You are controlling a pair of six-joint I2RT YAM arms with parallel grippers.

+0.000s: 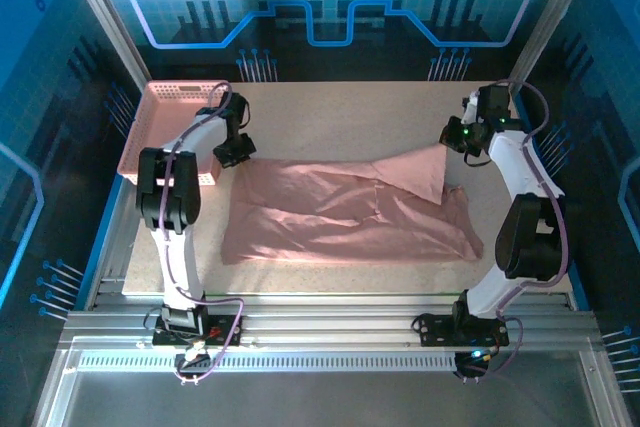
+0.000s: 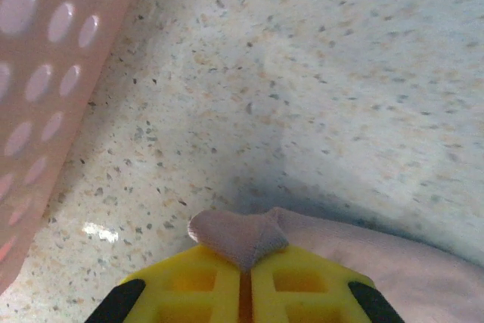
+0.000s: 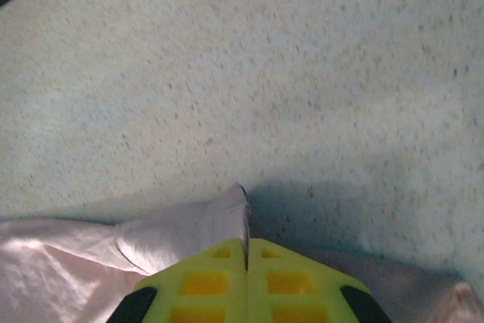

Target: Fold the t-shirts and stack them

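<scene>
A dusty-pink t-shirt (image 1: 340,212) lies rumpled across the middle of the table. My left gripper (image 1: 237,152) is at its far left corner, and in the left wrist view my left gripper (image 2: 246,266) is shut on a small tuft of the t-shirt (image 2: 238,232) that sticks out past the yellow fingers. My right gripper (image 1: 457,137) is at the shirt's far right corner, lifted a little. There my right gripper (image 3: 246,246) is shut on a thin edge of the t-shirt (image 3: 189,221).
A rigid pink lattice basket (image 1: 165,112) stands at the far left of the table, just left of my left gripper; its wall (image 2: 45,73) runs close beside the fingers. Bare speckled tabletop (image 1: 350,112) stretches beyond the shirt.
</scene>
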